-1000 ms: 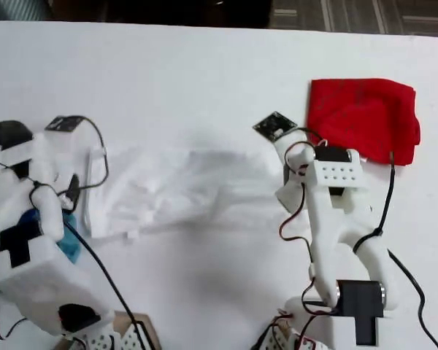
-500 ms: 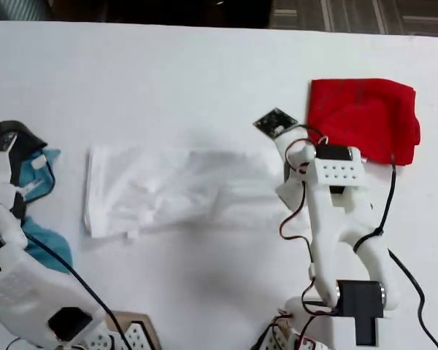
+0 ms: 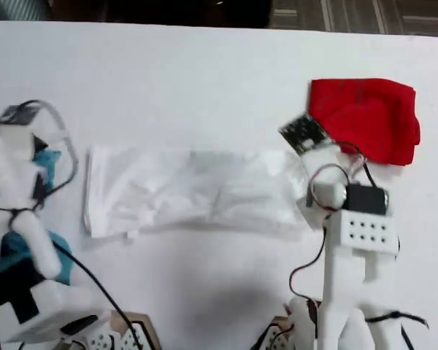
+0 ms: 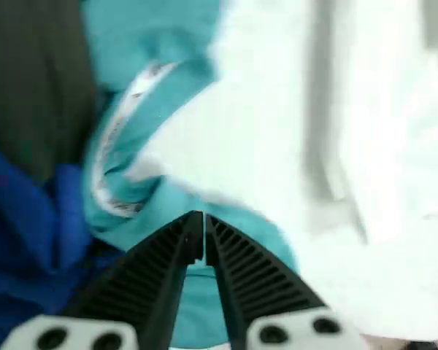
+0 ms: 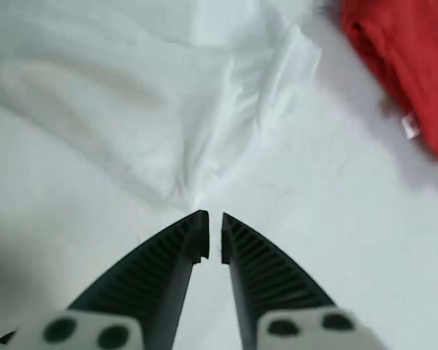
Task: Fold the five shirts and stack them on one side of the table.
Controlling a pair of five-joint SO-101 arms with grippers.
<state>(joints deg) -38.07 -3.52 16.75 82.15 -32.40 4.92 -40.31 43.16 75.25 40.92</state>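
White counter (image 3: 204,65) carries all of it. The right arm's fingers (image 5: 171,259) are drawn almost together, only a thin slit between the tips, and nothing is in them. They hover just off one end of the white shirt (image 5: 109,87), whose rumpled edge lies straight ahead of the tips. That shirt is a long strip running across the counter from one arm toward the other, and the right arm is the nearer to this end. Just beside the same end sits the folded red shirt (image 5: 412,65).

Off the white shirt's other end, the left arm's fingers (image 4: 157,266) are pressed tip to tip over the teal shirt (image 4: 153,36); I cannot tell whether they pinch cloth. A blue shirt (image 4: 29,219) and a black shirt (image 4: 29,73) lie against the teal one.

The right fingers would likely have to spread before taking the white shirt's end.
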